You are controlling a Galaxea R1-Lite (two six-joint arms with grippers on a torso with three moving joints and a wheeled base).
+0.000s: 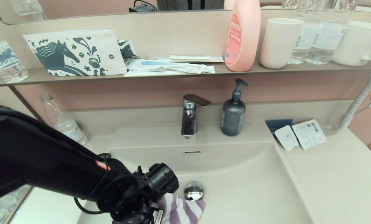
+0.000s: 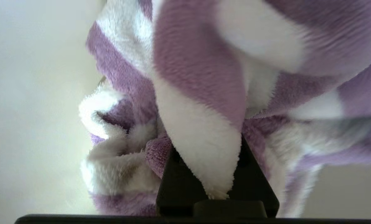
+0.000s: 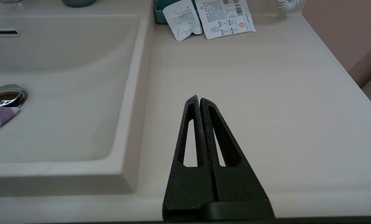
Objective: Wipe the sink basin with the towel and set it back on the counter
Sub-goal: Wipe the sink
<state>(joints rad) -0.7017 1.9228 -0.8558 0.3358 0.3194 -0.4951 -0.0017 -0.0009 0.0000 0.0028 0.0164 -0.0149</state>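
Beside the drain plug (image 1: 193, 191), left hand (image 1: 160, 211) pinches towel (image 1: 180, 211); right hand (image 3: 199, 101) pressed together.

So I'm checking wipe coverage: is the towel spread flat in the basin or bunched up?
Bunched up. The towel hangs in thick folds from the left gripper, resting in the sink basin beside the drain plug.

**Counter and shelf**

On your counter (image 1: 335, 174) sit a grey pump bottle (image 1: 233, 113), two sachets (image 1: 300, 135) and a clear bottle (image 1: 62, 119) — the shelf (image 1: 173, 74) above holds a horse-print pouch (image 1: 74, 53), pink bottle (image 1: 243, 35) and cups (image 1: 280, 42).
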